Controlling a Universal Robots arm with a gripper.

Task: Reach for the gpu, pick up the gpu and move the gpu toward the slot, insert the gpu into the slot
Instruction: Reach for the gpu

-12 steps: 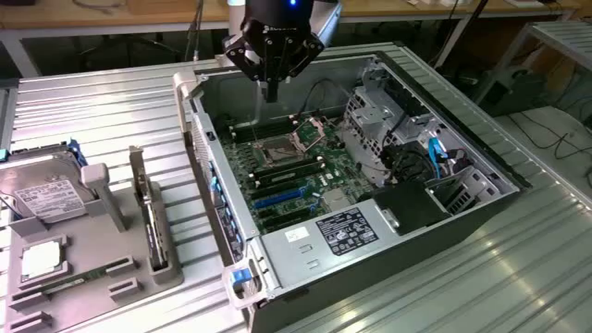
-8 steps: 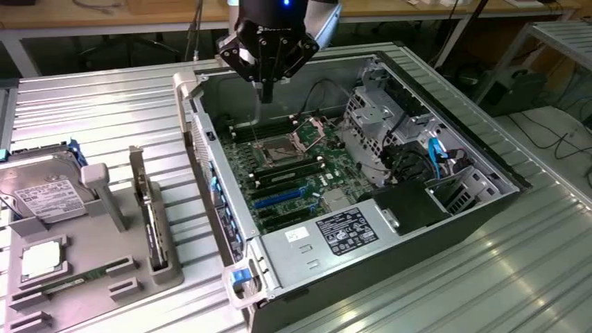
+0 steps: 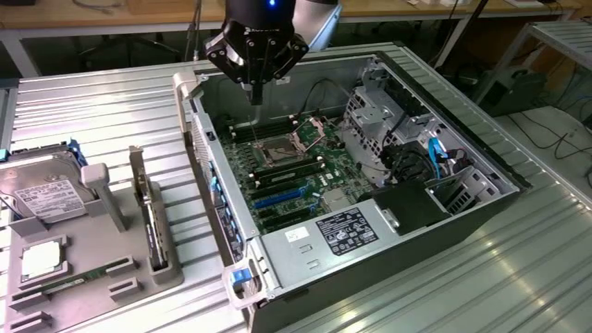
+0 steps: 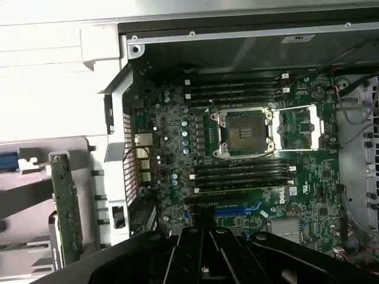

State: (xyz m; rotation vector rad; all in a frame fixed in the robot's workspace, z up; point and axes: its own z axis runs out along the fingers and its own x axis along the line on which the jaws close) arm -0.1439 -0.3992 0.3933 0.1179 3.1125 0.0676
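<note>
The gpu [image 3: 151, 215] stands on edge in a grey holder on the exterior view's left, outside the computer case; in the wrist view the gpu [image 4: 65, 213] appears as a thin greenish card with a metal bracket. The slot [image 3: 277, 198] is a bright-blue strip on the green motherboard, and the slot [image 4: 234, 209] lies just beyond my fingertips in the wrist view. My gripper [image 3: 257, 96] hangs above the far part of the open case, over the motherboard and well apart from the gpu. The gripper [image 4: 200, 223] is shut with nothing in it.
The open computer case [image 3: 481, 173] has raised walls around the motherboard, a power supply [image 3: 347, 232] at its near end and drive cages and cables on the exterior view's right. A hard drive [image 3: 41, 187], a processor chip [image 3: 41, 260] and a memory stick [image 3: 55, 284] sit in the grey fixture.
</note>
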